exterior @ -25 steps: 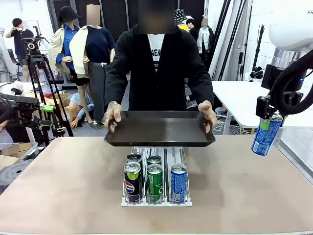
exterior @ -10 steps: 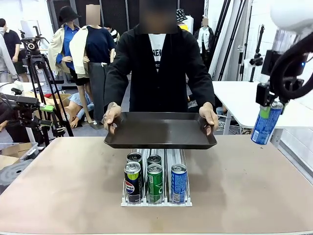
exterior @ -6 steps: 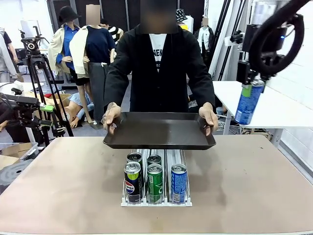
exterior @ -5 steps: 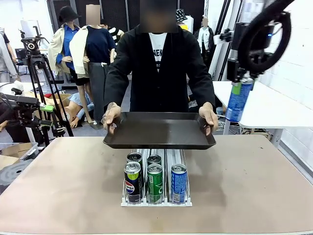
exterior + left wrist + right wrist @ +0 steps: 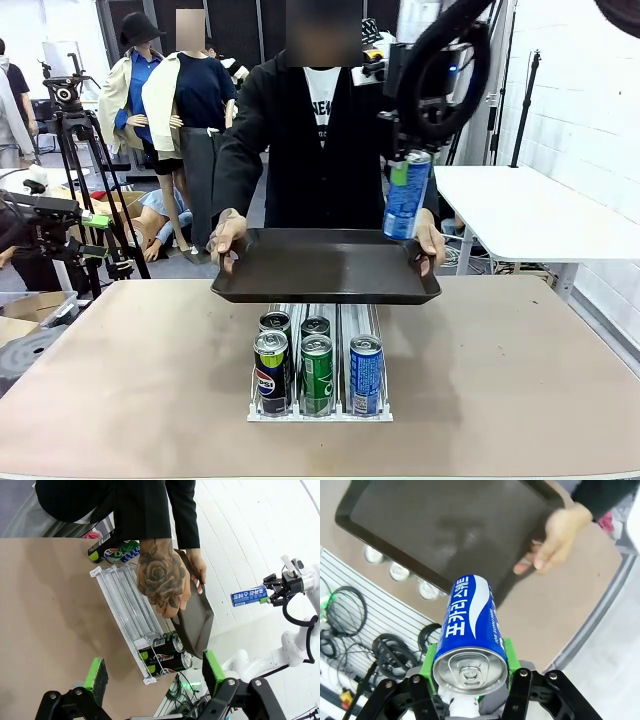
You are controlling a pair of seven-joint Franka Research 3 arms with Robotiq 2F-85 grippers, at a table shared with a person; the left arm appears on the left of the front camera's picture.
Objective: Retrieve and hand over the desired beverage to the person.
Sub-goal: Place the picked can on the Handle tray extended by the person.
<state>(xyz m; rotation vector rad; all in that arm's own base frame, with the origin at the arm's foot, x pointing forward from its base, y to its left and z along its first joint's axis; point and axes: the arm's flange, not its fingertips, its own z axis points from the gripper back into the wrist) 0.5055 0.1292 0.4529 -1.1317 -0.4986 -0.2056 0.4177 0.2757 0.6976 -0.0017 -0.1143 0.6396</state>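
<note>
My right gripper (image 5: pixel 409 168) is shut on a tall blue can (image 5: pixel 406 200) and holds it upright just above the right end of a black tray (image 5: pixel 320 268). The person (image 5: pixel 322 130) in a black jacket holds that tray level with both hands over the table's far edge. In the right wrist view the blue can (image 5: pixel 470 625) sits between the green pads (image 5: pixel 428 664), with the tray (image 5: pixel 445 525) and a hand (image 5: pixel 555 545) beneath it. My left gripper (image 5: pixel 154 672) is open and holds nothing. It faces the tray (image 5: pixel 197 627) and the person's hand (image 5: pixel 162 577).
A clear can rack (image 5: pixel 318 400) stands in the middle of the table below the tray, with several cans (image 5: pixel 317 368) at its front end. A tripod (image 5: pixel 75 150) stands at the back left and a white table (image 5: pixel 520 215) at the right.
My right arm has carried the blue can leftwards from the right edge of the picture to above the tray's right end. The person has kept the tray still.
</note>
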